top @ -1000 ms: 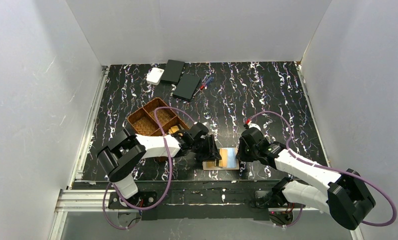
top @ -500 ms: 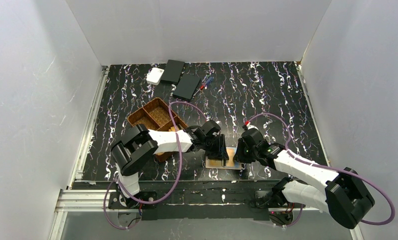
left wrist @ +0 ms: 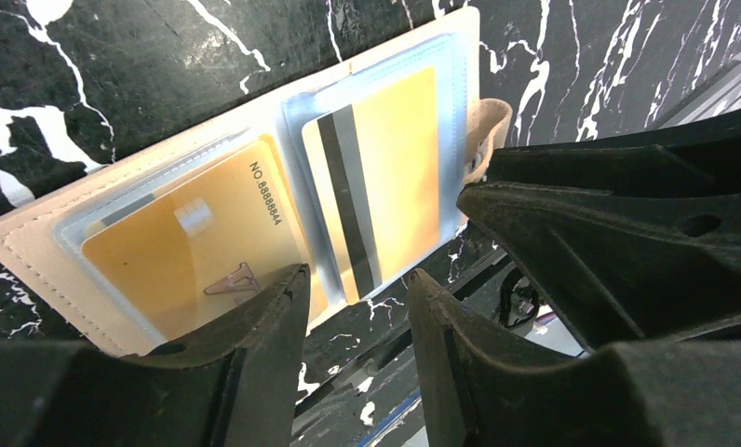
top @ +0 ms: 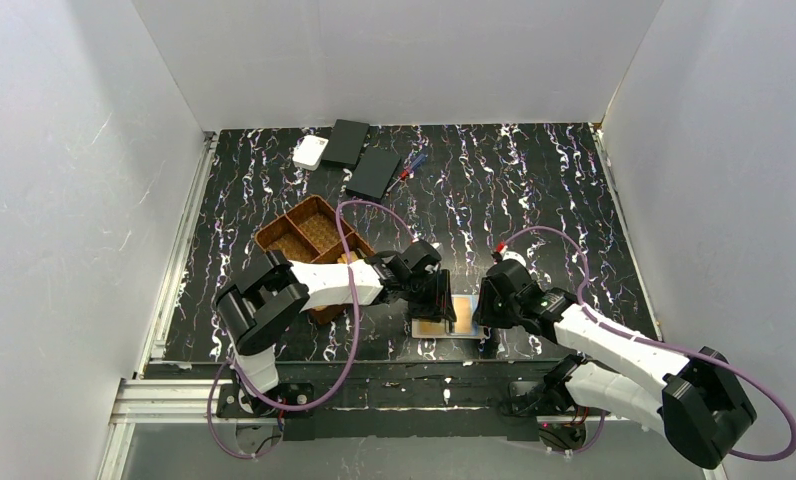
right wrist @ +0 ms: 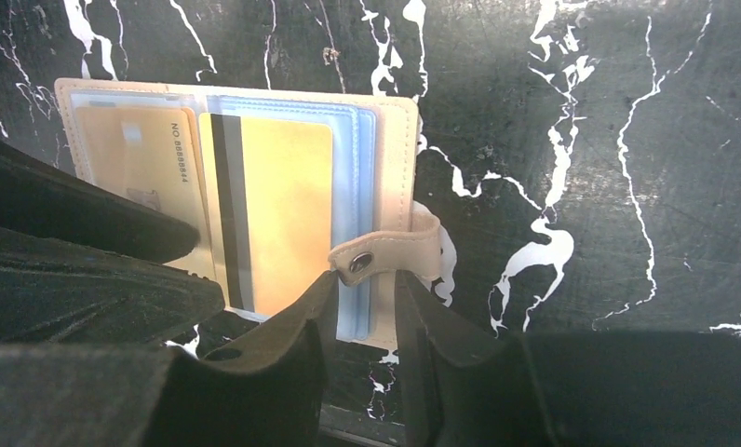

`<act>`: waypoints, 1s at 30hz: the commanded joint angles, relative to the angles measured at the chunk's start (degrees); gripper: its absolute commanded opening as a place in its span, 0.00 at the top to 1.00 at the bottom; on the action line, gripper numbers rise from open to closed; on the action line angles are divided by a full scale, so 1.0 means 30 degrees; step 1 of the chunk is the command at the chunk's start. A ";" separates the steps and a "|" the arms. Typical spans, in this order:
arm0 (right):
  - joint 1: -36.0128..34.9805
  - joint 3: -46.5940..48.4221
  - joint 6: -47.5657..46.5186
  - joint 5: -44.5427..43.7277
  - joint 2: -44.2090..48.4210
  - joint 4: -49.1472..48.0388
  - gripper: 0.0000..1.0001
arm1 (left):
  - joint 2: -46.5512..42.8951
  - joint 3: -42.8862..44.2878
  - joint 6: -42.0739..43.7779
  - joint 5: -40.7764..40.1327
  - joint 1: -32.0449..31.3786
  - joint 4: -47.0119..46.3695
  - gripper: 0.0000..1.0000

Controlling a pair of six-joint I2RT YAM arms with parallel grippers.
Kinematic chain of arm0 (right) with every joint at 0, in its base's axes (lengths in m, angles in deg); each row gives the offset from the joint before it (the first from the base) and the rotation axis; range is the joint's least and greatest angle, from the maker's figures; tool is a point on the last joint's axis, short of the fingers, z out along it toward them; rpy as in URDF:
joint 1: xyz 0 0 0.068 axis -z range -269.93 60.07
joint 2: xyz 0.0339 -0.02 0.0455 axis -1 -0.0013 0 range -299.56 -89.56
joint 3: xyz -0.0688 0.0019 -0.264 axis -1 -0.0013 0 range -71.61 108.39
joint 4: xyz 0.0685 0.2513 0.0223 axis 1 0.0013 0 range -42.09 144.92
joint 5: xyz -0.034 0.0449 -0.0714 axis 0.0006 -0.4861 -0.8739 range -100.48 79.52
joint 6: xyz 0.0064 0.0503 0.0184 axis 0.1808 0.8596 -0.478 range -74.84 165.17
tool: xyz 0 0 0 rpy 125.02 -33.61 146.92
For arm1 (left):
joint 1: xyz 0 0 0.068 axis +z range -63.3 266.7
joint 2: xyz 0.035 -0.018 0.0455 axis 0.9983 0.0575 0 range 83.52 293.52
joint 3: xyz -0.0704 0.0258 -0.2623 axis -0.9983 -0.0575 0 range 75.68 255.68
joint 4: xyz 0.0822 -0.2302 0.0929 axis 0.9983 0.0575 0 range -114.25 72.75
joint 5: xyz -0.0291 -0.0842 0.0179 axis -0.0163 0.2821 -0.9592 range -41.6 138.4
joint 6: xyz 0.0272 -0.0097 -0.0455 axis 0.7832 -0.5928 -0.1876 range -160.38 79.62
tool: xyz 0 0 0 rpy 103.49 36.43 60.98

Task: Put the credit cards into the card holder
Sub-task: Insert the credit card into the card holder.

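A: Step?
B: Seating cards, I'd say. The card holder (right wrist: 399,168) lies open and flat at the table's near edge, between both arms. Two gold cards sit in its clear pockets, a striped card (right wrist: 283,205) and a numbered card (left wrist: 190,251).
A: Grippers?
B: The left gripper (left wrist: 355,273) has its jaws narrowly parted at the cards' near edge, nothing pinched. The right gripper (right wrist: 365,277) has a slim gap too, with the clasp tab (right wrist: 385,256) right at its tips. I can't tell if it's gripped.
A: Next?
B: Probably nudge the striped card fully in while the right steadies the holder, then fetch another card.
A: Obstacles?
B: The tab curls over the pocket edge, and the two grippers crowd each other.
A: Farther out?
B: A woven tray (top: 299,235) beside the left arm, with something gold at its near edge that's too small to tell. At the back are black boxes (top: 374,173), a white box (top: 310,152) and pens (top: 411,165), well apart.
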 commanded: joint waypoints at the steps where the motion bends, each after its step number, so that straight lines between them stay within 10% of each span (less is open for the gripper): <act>1: 0.0072 0.0160 0.0092 -0.0577 0.0069 0.0232 0.63 | 0.0080 0.0570 0.0570 0.0204 -0.0096 0.0750 0.58; 20: 0.0082 -0.0487 0.0537 0.2592 -0.1319 -0.3159 0.75 | 0.0437 0.1113 0.0317 0.1406 -0.0403 -0.1076 0.60; 30: 0.0158 0.1348 -0.0958 0.0592 0.0753 0.0469 0.40 | -0.2976 -0.0034 0.1366 0.2146 0.0351 0.0447 0.49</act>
